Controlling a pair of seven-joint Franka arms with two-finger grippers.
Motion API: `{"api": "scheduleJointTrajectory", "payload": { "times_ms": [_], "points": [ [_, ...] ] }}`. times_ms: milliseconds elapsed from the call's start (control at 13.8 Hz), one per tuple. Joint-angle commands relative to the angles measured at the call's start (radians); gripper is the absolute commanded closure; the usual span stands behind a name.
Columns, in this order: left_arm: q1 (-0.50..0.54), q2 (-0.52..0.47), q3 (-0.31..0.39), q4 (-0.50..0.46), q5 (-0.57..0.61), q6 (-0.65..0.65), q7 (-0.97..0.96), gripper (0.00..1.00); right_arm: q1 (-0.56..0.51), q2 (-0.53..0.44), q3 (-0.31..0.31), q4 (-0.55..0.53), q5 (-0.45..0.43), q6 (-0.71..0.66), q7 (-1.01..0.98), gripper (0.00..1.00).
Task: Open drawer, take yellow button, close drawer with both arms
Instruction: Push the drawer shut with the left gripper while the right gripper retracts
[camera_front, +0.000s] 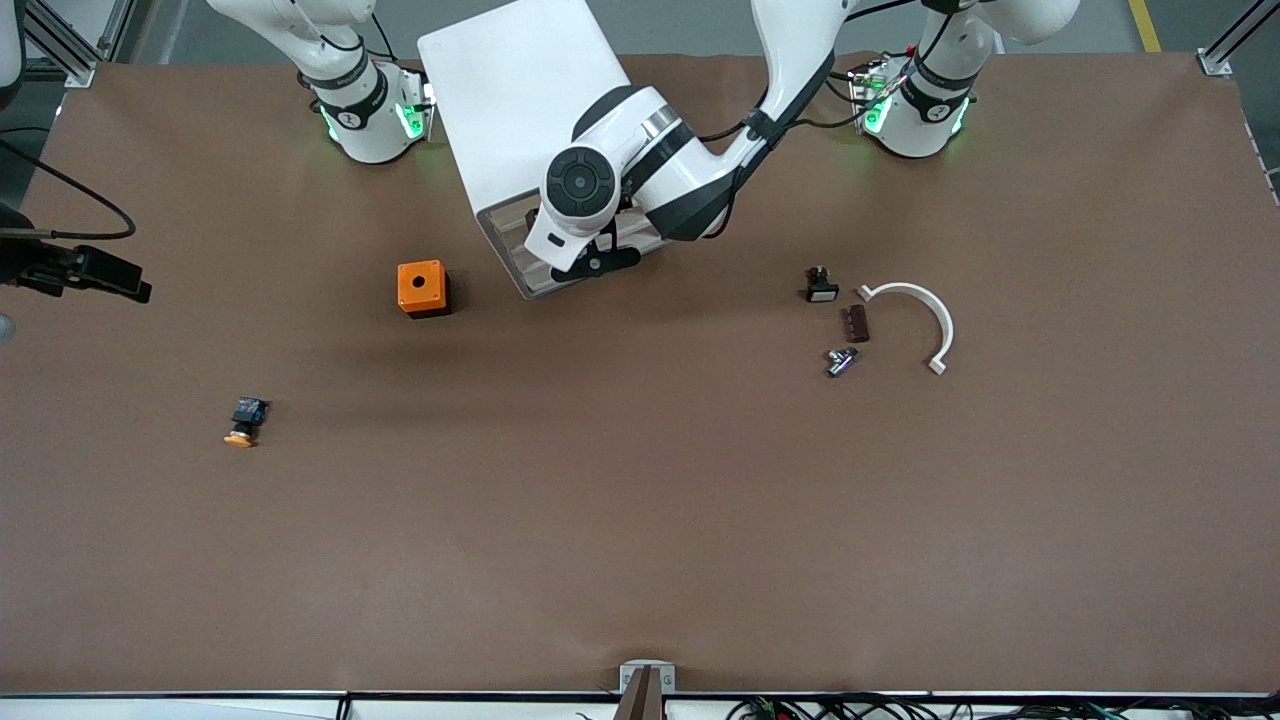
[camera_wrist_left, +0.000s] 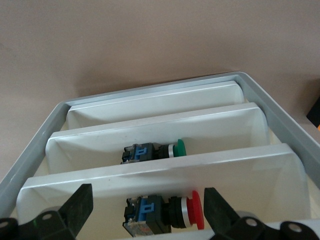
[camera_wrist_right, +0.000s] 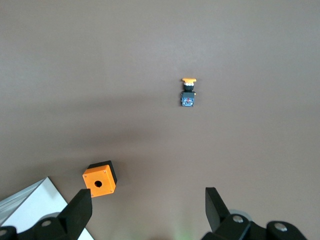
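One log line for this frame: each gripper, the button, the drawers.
left gripper: open, at cabinet drawers | right gripper: open, above table | button: on table | drawers hold green and red buttons

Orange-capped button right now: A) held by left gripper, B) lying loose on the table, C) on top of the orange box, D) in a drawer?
B: the orange-capped button lies on the bare table, nearer the front camera than the orange box, with no gripper on it.

Loads of bare tabletop (camera_front: 640, 520) around the button (camera_front: 243, 422), nothing crowding it. The orange box (camera_front: 422, 288) sits well apart, just beside the cabinet (camera_front: 520, 110), whose front the left arm (camera_front: 690, 170) blocks.
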Motion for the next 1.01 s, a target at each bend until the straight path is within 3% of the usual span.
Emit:
{"api": "scheduleJointTrajectory", "payload": {
  "times_ms": [0,579,941],
  "points": [
    [-0.012,-0.003,-0.004,0.0,-0.037,-0.003,0.004,0.0,0.005,0.017,-0.005,0.069,-0.006,-0.019,-0.011,0.0],
    [0.106,-0.048,0.006,0.004,-0.021,-0.005,0.004,0.0,-0.017,-0.076,-0.01,0.068,0.0,-0.183,-0.005,0.0],
    [0.228,-0.095,0.006,0.001,-0.018,-0.006,0.001,0.0,-0.011,-0.119,-0.004,0.019,0.003,-0.182,-0.019,0.0]
  ]
}}
